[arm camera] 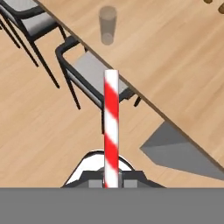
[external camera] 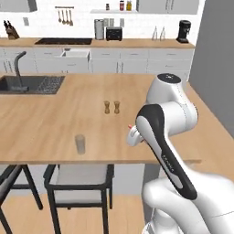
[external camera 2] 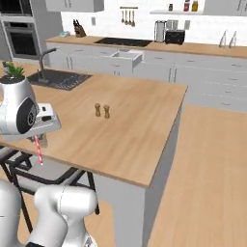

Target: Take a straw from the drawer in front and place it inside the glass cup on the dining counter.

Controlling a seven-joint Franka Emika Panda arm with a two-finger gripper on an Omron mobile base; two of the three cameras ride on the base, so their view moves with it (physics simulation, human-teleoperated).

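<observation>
My gripper (arm camera: 111, 182) is shut on the red and white striped straw (arm camera: 111, 127), which juts forward from between the fingertips. In the right base view the straw (external camera 2: 38, 150) hangs down from the hand (external camera 2: 39, 130) over the near edge of the dining counter (external camera 2: 135, 125). The glass cup (external camera: 80, 144) stands upright near the front edge of the light wood dining counter (external camera: 50, 121), to the left of my hand (external camera: 133, 135). In the hand view the cup (arm camera: 107, 25) is well beyond the straw's tip. The drawer (external camera: 76, 55) stands pulled out in the back cabinets.
Two small brown shakers (external camera: 111, 107) stand mid-counter behind the cup. A dark sink with a faucet (external camera: 27, 84) sits at the far left. Black-framed chairs (external camera: 80, 180) are tucked under the counter's front edge, and one chair (arm camera: 94, 74) lies below the straw.
</observation>
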